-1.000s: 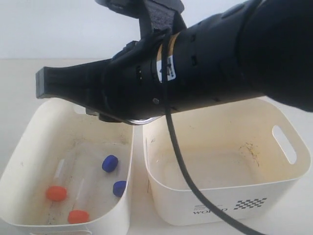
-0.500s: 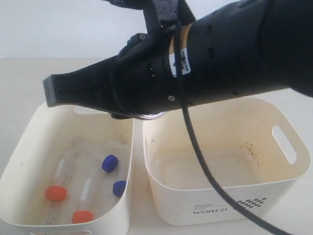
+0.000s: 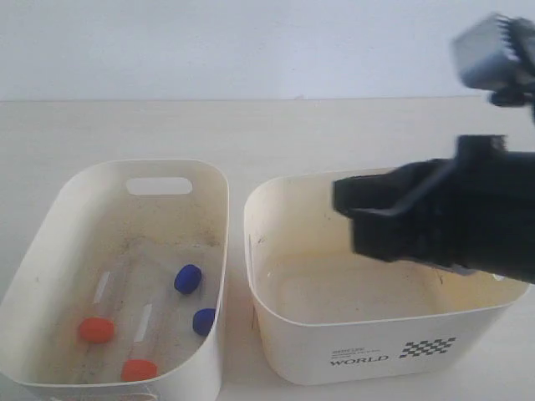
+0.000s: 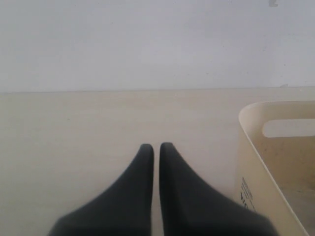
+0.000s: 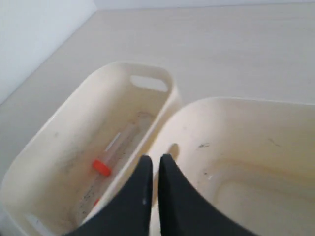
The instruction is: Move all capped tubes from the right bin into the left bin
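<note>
Your right end effector (image 5: 155, 160) is closed and holds nothing, above the right bin (image 3: 284, 334). Your left end effector (image 4: 153, 146) is closed over open counter (image 4: 74, 128). All four capped tubes (image 3: 96, 329) lie in the left bin. The orange-capped pair run lengthwise, caps away from the handle cutout (image 3: 159, 185).

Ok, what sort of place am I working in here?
Probably a lab or test bench: a bare pale tabletop against a plain white wall, with capped tubes lying in the left bin beside the right bin.
</note>
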